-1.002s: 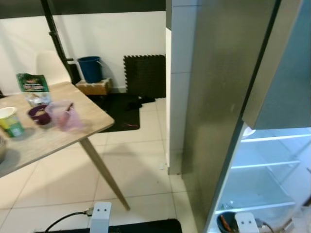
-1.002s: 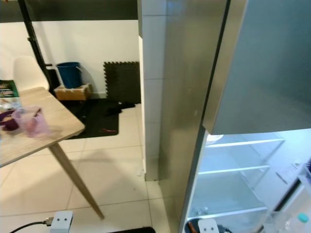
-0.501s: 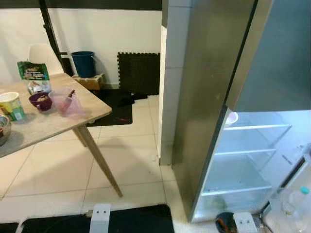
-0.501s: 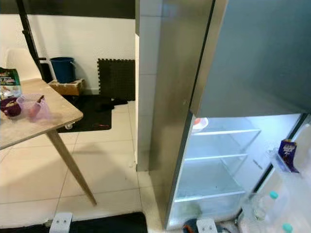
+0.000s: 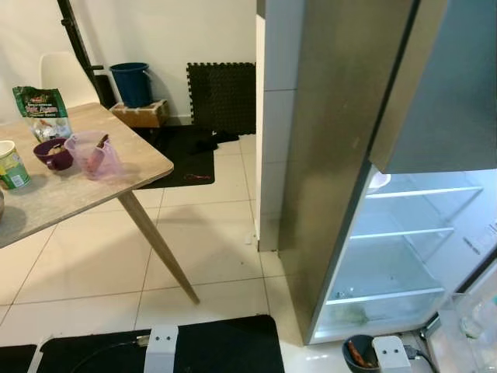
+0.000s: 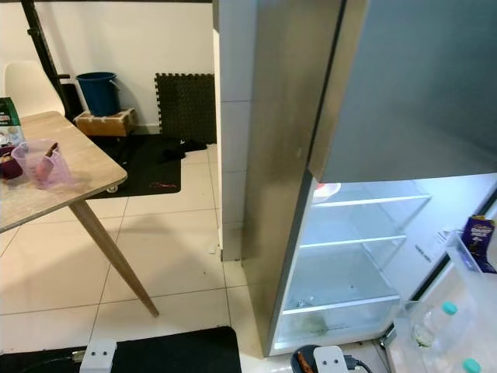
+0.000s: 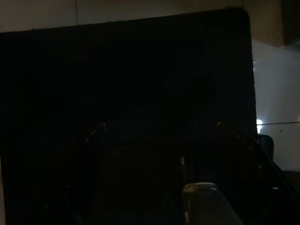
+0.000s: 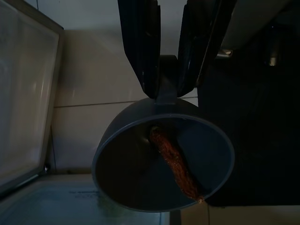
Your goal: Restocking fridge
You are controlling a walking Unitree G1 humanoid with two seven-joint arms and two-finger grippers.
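Note:
The fridge [image 5: 342, 155] stands with its lower compartment open, its lit glass shelves [image 6: 353, 233] bare except for a white dish [image 6: 326, 189] on the top one. The open door's rack at the far right holds bottles [image 6: 425, 325] and a purple carton [image 6: 477, 233]. My right gripper [image 8: 168, 70] is shut on the handle of a dark blue cup [image 8: 164, 159] with a brown stick of food [image 8: 176, 161] inside. That cup [image 5: 359, 353] hangs low in front of the fridge's foot. The left wrist view is nearly black.
A wooden table [image 5: 116, 183] at the left carries a green bag [image 5: 43, 109], a purple bowl [image 5: 53, 153], a pink cup [image 5: 95, 153] and a green-white cup [image 5: 8, 165]. A blue bucket [image 5: 130, 81], foam mat [image 5: 221, 97] and box [image 5: 140, 114] line the far wall. A black mat [image 5: 210, 346] lies underfoot.
The camera has shifted, so more of the fridge's inside has come into sight. The cup stays in my right gripper.

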